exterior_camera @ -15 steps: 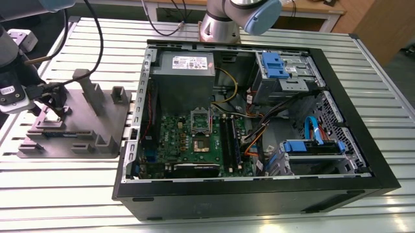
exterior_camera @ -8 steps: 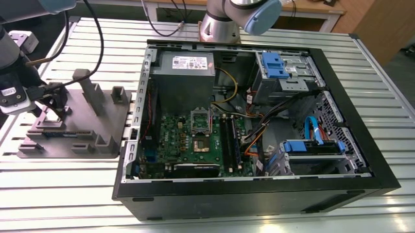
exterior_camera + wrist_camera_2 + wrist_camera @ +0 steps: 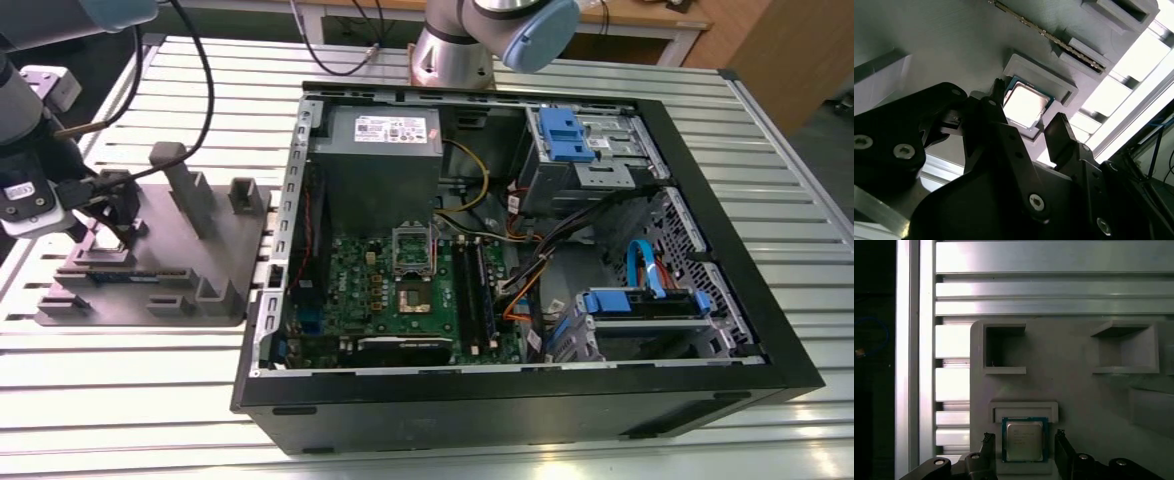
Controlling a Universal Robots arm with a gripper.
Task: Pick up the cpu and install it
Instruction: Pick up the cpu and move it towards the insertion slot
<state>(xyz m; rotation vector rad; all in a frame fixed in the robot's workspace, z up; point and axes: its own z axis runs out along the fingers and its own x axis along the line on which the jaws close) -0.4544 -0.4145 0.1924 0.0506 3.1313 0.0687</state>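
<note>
First wrist view shows the cpu (image 3: 1024,440) lying flat in its shallow pocket on the grey holder (image 3: 1074,395). The tool (image 3: 1024,437) is spread wide, with one finger on each side of the chip, and seems not to touch it yet. If the fingers close off-centre or catch the pocket rim, I think the chip could tilt, jam or slip from the grasp.
</note>
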